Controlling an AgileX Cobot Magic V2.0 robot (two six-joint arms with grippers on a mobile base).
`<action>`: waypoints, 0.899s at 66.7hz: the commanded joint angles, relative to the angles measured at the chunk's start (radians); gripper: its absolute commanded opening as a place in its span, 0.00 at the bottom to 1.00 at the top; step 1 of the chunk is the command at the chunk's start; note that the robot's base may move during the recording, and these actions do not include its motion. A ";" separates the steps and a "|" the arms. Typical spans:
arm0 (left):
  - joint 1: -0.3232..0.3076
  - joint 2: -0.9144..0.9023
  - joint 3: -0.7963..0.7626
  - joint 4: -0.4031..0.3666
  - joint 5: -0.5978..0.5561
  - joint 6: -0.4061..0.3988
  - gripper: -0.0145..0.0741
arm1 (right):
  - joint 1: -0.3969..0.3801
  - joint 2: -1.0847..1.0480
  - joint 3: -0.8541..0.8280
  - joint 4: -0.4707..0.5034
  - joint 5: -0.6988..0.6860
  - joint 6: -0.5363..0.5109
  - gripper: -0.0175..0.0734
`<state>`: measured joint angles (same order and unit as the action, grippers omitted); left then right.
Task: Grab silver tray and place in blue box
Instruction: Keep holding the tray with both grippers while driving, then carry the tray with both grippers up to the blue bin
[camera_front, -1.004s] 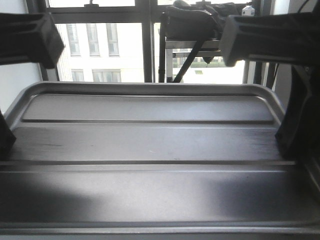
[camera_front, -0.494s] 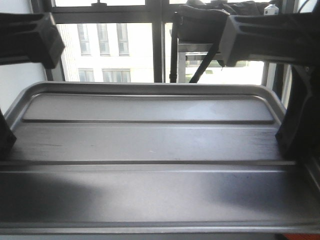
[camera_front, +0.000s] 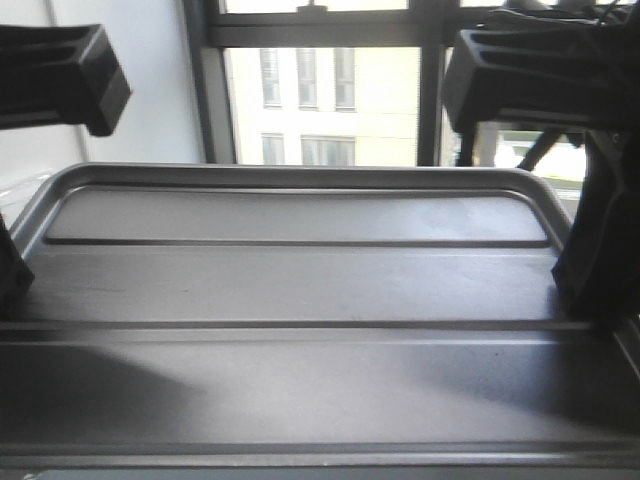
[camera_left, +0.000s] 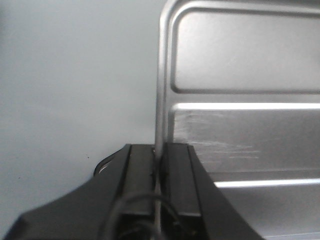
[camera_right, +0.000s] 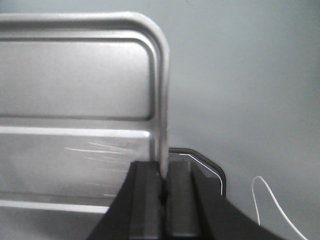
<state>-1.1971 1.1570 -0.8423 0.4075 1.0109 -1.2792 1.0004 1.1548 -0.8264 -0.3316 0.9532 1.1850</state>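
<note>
The silver tray fills the front view, held up level close to the camera, its two long ridges running across. My left gripper is shut on the tray's left rim. My right gripper is shut on the tray's right rim. In the front view the left gripper and right gripper show as dark shapes at the tray's two ends. The tray also shows in the left wrist view and the right wrist view. The blue box is out of view.
Beyond the tray a window with dark frames faces a pale building. A white wall stands at the left. Plain grey floor lies below the tray in both wrist views. A thin white cable lies at the right.
The background has slid right behind the tray: the window frame and dark stand moved rightward and a white wall came in at the left. The tray stays fixed between both grippers.
</note>
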 joint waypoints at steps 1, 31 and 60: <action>-0.009 -0.023 -0.028 0.032 -0.019 -0.011 0.16 | 0.003 -0.021 -0.028 -0.037 -0.030 -0.003 0.25; -0.009 -0.023 -0.028 0.032 -0.019 -0.011 0.16 | 0.003 -0.021 -0.028 -0.037 -0.030 -0.003 0.25; -0.009 -0.023 -0.028 0.032 -0.019 -0.011 0.16 | 0.003 -0.021 -0.028 -0.037 -0.030 -0.003 0.25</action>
<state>-1.1971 1.1570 -0.8423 0.4075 1.0109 -1.2792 1.0004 1.1548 -0.8264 -0.3334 0.9532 1.1850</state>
